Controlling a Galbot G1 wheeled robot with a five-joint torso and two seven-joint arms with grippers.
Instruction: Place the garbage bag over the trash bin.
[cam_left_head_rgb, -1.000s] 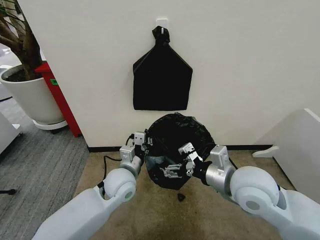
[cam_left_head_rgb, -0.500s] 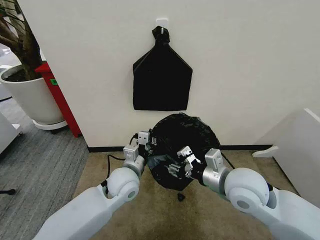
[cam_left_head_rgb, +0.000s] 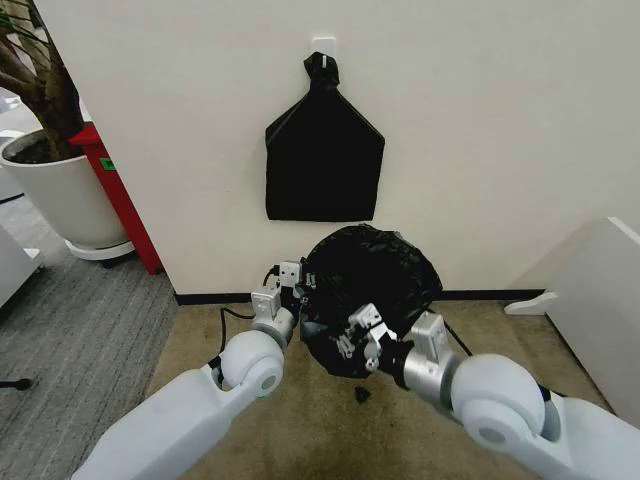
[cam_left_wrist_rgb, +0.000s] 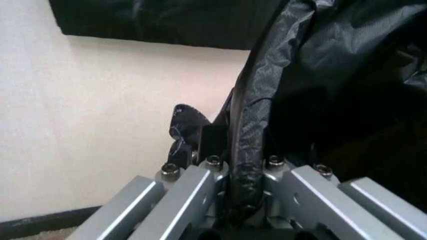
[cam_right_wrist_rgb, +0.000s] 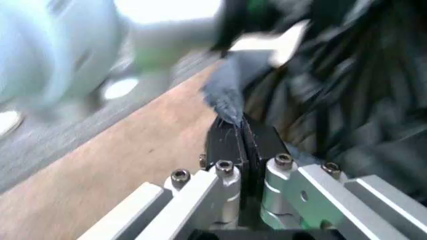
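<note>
Both pincers, left pincer and right pincer, hold the crinkled glossy black plastic garbage bag clamped above the floor.

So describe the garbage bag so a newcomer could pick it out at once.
Start at the white wall, where a flat black bundle hangs from a hook. Just below it, near the floor, the garbage bag is a crinkled, glossy black mass held between the left gripper and right gripper. Unlike the smooth bundle, it is loose and wrinkled.
</note>
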